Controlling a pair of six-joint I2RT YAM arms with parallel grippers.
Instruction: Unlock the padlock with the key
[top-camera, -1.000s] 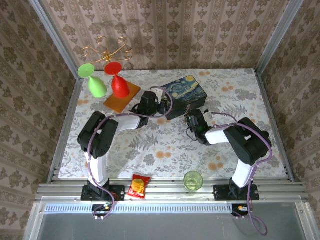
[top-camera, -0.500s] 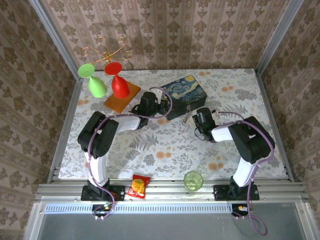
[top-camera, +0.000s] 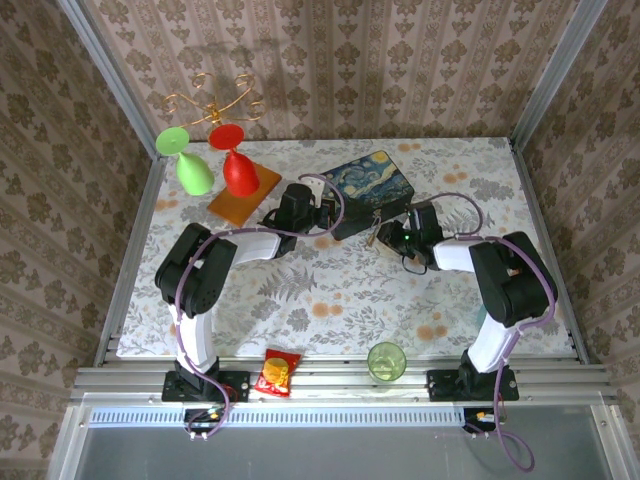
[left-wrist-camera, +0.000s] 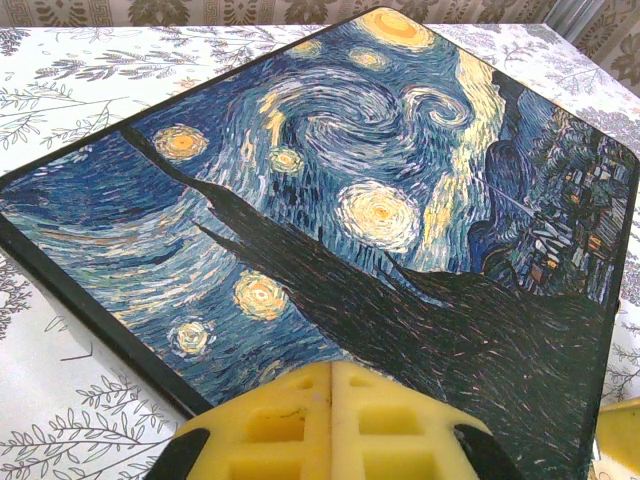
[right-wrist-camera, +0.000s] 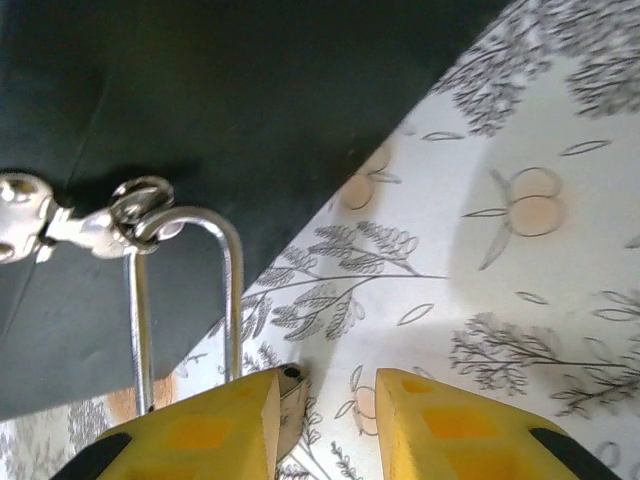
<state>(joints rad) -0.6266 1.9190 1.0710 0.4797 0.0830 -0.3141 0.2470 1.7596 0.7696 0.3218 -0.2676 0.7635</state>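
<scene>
- The left gripper (left-wrist-camera: 330, 425) is sitting closed on nothing, over the painted box (left-wrist-camera: 350, 200).
- The right gripper (right-wrist-camera: 327, 410) is hanging open just beside the padlock (right-wrist-camera: 236, 300), whose shackle is hooking through the box's clasp (right-wrist-camera: 60, 230).

Brown damask wallpaper (top-camera: 330, 60) on three sides, edged by grey metal posts (top-camera: 552, 72). Below, a table (top-camera: 330, 300) clothed in white, printed with leaves and orange fruit. Soft, even light. Aluminium rails (top-camera: 330, 382) along the near edge.
</scene>
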